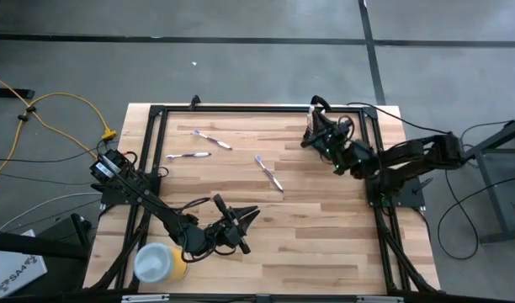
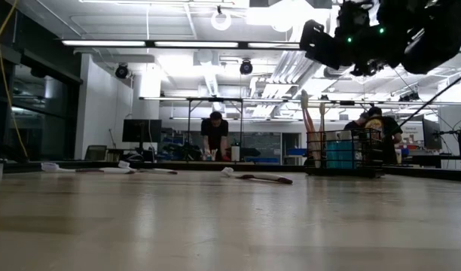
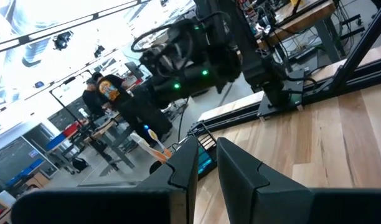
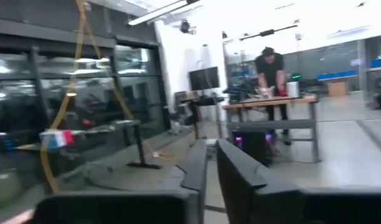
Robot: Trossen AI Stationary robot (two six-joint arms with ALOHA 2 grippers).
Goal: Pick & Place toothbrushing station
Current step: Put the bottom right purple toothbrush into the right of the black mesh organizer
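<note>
The wooden table (image 1: pixel 325 227) carries the parts of the toothbrushing station spread over its far half. The black wire-mesh holder (image 2: pixel 343 153) stands upright at the far right corner; in the low view it shows a blue tube (image 2: pixel 339 154) inside and pale brush handles sticking up out of its top. In the high view the holder is mostly hidden under the right gripper (image 1: pixel 312 128), which hangs just above it at that corner. The right wrist view looks out level into the room, over the two dark fingers (image 4: pixel 240 171), which stand close together with only a narrow gap and nothing between them.

Three toothbrushes lie flat on the table, well apart from the holder. One toothbrush (image 1: pixel 212 139) lies near the far left, a second toothbrush (image 1: pixel 188 156) just nearer and to its left, and a third toothbrush (image 1: pixel 269 173) lies near the middle of the table, angled.

The left gripper (image 1: pixel 241 220) waits high over the near left part of the table, pointing toward the right arm. Its fingers (image 3: pixel 243 180) sit near each other, a slim gap between them, holding nothing. A yellow cylinder (image 1: pixel 159 263) with a white top stands at the near left corner, just beside the left arm.

In the room beyond the table a person (image 2: pixel 215 135) in dark clothes stands bent over a bench
</note>
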